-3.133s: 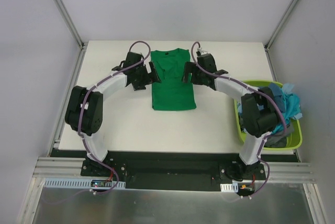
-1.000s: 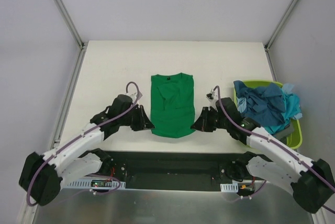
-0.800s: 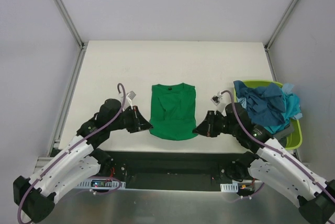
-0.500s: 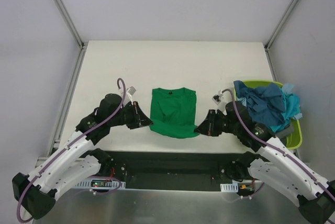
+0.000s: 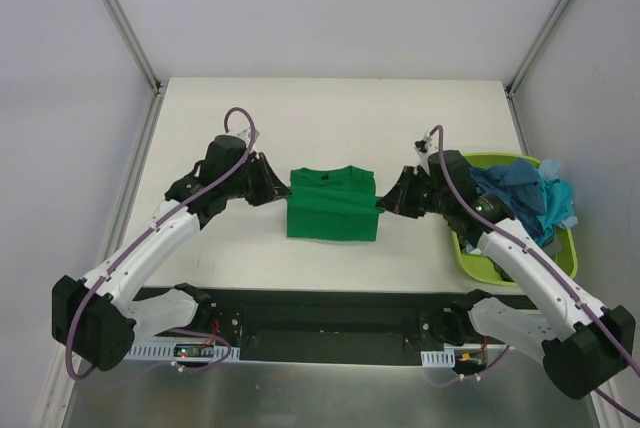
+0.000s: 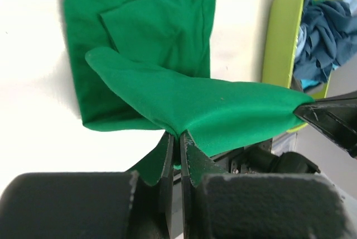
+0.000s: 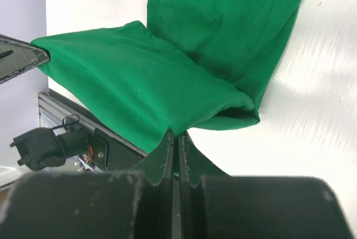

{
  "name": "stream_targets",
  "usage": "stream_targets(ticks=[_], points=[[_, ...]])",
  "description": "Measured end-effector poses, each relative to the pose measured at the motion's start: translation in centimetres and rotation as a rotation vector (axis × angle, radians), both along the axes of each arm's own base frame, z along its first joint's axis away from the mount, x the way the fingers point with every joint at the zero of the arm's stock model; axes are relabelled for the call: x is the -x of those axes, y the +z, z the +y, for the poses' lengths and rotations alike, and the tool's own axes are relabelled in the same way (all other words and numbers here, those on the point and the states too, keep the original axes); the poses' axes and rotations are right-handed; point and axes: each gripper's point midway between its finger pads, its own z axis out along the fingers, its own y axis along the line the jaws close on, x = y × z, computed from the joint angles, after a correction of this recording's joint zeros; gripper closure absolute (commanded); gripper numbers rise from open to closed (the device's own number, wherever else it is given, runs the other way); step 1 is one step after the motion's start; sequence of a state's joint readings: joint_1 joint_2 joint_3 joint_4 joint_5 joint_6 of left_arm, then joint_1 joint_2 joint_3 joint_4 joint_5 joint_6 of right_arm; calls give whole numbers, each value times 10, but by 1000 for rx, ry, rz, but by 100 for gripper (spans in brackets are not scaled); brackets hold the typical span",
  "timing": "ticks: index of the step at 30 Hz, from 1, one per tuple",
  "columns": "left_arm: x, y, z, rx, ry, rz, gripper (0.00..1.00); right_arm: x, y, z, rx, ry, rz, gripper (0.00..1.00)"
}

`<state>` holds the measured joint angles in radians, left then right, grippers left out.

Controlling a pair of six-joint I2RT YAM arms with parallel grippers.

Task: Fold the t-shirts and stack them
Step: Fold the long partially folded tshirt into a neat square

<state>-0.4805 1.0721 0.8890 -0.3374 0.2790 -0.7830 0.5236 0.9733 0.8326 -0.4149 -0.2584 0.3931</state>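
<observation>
Grippers: left gripper (image 6: 177, 134) and right gripper (image 7: 175, 133) both clamping green shirt (image 5: 330, 223) hem | Change: hem now lifting toward collar | we are reading this as half-fold underway

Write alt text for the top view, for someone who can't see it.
The left gripper and right gripper each pinch an edge of the green shirt, holding it folded over itself on the table. A basket of blue shirts sits at the right.
</observation>
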Motion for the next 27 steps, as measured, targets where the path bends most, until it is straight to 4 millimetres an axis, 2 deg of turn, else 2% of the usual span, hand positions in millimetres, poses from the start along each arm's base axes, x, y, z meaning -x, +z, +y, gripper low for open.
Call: stream_targets(ticks=[6,13,21,27], points=[[-30,-15,9,-15,41,47,100,-33,-8,0,17,-41,26,100],[-64,-35,6,-13,34,117,100,-67,-27,0,41,-77,75,99],[-100,-67,6,-25,47,207,100,-105,-58,5,74,-108,140,96],[-118,-96,5,-48,57,273,98,-130,-88,6,125,-142,176,94]])
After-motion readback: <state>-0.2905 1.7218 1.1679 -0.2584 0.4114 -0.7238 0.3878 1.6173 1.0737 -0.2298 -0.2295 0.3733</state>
